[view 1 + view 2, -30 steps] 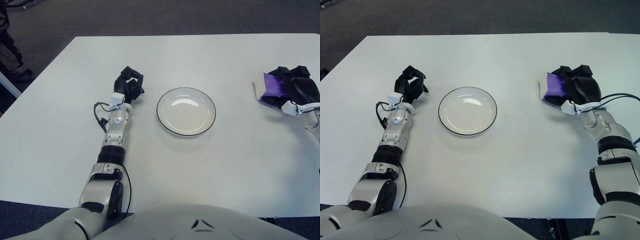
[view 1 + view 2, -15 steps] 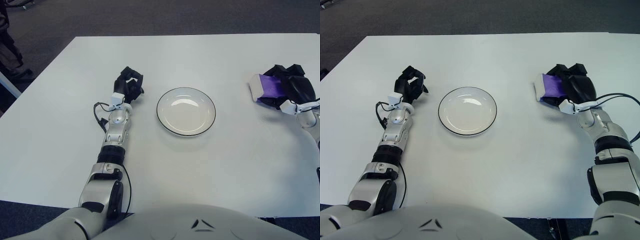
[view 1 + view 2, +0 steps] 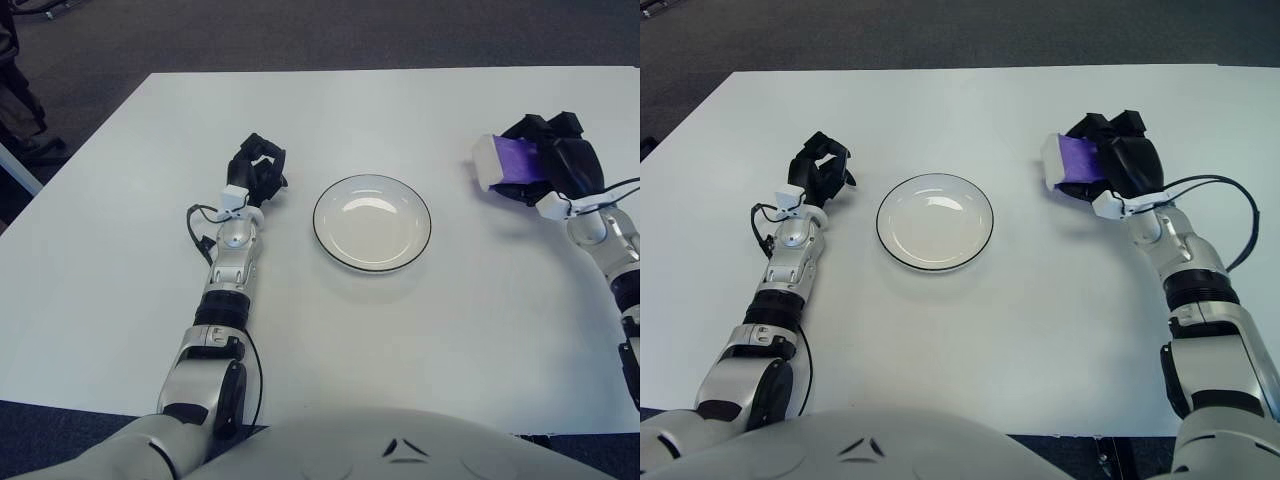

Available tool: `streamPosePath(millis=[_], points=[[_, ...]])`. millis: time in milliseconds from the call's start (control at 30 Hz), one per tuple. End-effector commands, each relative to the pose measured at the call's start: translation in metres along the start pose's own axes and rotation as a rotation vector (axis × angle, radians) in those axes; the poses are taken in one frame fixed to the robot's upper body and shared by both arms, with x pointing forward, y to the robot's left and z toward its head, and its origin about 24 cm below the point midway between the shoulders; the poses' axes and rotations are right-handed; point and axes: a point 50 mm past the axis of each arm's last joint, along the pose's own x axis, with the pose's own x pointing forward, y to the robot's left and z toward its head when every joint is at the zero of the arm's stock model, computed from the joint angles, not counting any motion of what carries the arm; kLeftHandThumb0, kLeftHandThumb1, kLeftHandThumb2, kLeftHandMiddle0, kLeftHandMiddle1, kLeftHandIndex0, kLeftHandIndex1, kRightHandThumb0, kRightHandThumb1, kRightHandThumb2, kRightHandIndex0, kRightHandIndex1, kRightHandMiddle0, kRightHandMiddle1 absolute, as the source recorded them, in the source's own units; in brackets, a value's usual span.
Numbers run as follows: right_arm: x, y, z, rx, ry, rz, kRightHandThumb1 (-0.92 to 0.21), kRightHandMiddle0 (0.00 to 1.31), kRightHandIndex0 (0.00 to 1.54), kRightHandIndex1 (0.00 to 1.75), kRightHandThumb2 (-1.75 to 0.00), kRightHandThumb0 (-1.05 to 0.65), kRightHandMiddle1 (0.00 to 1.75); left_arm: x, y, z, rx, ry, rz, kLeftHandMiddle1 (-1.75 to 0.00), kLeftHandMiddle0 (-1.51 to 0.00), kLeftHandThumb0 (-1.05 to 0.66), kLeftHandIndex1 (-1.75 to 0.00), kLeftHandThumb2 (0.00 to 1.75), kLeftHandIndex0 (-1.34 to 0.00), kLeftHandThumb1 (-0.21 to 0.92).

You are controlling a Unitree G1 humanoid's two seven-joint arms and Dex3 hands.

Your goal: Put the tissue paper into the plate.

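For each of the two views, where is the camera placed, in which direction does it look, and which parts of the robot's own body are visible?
Left eye view: on the robot's head, facing forward and down at the white table; shows the chest, whole left arm and only part of the right arm.
Right eye view: beside it, slightly to the right, same direction; shows both arms fully.
Shared: the plate at centre, the left hand held curled above the table left of it, and the right hand gripping the tissue paper to the plate's right.

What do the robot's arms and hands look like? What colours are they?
Both arms are shiny silver-grey with black rings at the joints. The left hand and right hand are black with chunky fingers and a white band at the wrist. Thin black cables loop beside each forearm.
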Motion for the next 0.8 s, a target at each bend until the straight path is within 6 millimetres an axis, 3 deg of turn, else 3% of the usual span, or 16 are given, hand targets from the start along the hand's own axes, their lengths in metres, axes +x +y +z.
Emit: streamPosePath(millis=[0,500,767], points=[[0.013,-0.007,0.022,0.061,-0.08,-0.029,-0.37,0.51,0.53,1.75,-1.2,0.0,1.56,-0.036,0.01,-0.045,0.004,0.187,0.037,-1.75,-0.89,-0.34,-1.75,0.35,-0.63,0.92],[0.048,-0.013,0.078,0.166,-0.282,-0.024,-0.36,0.54,0.53,1.75,-1.19,0.0,1.52,-0.036,0.009,-0.046,0.001,0.186,0.033,-1.75,-0.89,-0.34,-1.75,0.35,-0.63,0.92],[0.054,-0.011,0.105,0.258,-0.366,0.018,-0.32,0.53,0.57,1.75,-1.26,0.0,1.56,-0.035,0.008,-0.046,-0.001,0.188,0.032,-1.75,-0.89,-0.34,-1.75,0.35,-0.63,0.92]])
